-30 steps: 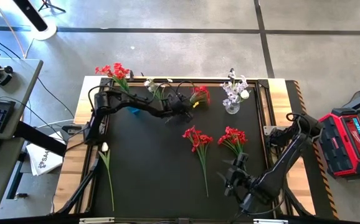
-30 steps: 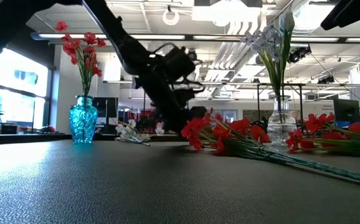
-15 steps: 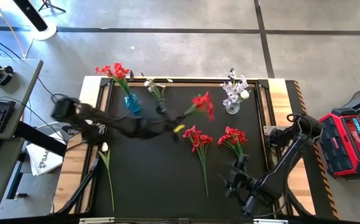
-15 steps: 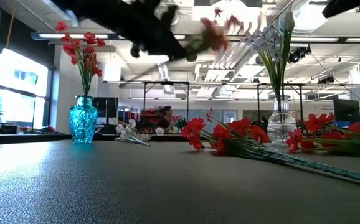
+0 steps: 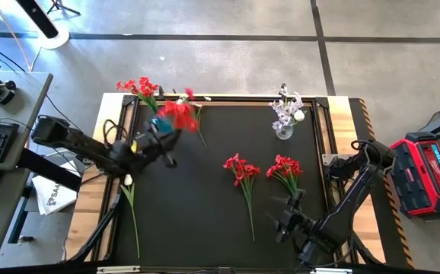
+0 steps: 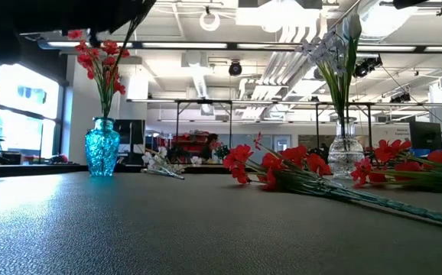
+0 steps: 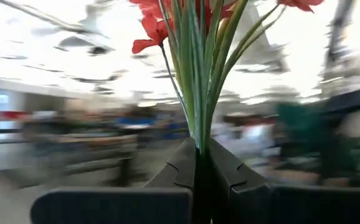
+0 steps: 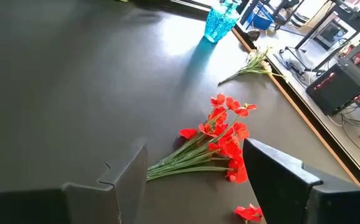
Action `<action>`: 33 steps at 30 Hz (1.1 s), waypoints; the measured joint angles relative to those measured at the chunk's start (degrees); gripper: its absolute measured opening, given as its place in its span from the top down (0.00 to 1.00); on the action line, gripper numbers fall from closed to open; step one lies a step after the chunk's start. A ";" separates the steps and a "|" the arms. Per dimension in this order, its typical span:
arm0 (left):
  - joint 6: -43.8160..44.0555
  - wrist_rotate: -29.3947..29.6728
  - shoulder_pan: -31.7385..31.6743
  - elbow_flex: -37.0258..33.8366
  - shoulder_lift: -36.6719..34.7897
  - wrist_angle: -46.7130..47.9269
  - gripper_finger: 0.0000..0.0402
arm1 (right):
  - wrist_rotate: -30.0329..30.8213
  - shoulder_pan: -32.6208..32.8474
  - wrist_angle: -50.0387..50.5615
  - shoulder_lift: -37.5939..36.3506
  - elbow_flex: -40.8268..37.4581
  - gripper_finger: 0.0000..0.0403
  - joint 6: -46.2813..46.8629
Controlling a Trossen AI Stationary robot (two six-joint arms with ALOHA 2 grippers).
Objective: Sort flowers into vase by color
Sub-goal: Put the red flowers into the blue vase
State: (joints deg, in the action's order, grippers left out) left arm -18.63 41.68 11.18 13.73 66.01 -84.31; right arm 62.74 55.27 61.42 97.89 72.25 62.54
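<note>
Red blossoms top the sprig (image 7: 195,68) clamped at its green stems between the left gripper's (image 7: 200,163) two dark fingers. In the high view that gripper (image 5: 161,138) sits at the upper left of the black mat (image 5: 197,205), the red sprig (image 5: 180,114) blurred just above it and overlapping the blue vase (image 5: 160,125), which already carries red flowers (image 5: 140,87). A pale sprig (image 5: 192,104) lies by the mat's top edge. Toward the upper right, a clear vase (image 5: 284,130) holds white flowers (image 5: 287,108). Two more red sprigs (image 5: 240,171) (image 5: 285,170) lie at mid-frame, and a white-budded stem (image 5: 132,207) rests along the left edge. At lower right, the right gripper (image 5: 283,222) waits, fingers spread wide and empty.
</note>
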 joint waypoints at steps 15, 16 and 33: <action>2.31 -11.79 -29.76 -6.88 -9.79 2.26 0.99 | -0.24 -0.03 0.22 0.00 0.00 0.41 0.00; 2.47 -14.91 -31.94 -7.08 -9.75 2.65 0.99 | -0.26 -0.03 0.23 0.00 0.00 0.41 0.00; 5.51 -28.31 -45.47 -7.38 -9.28 13.85 0.99 | -0.31 -0.03 0.20 0.00 0.00 0.41 0.00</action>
State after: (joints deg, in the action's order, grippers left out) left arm -13.12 13.37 -34.30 6.35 56.73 -70.46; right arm 62.43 55.24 61.63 97.89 72.25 62.54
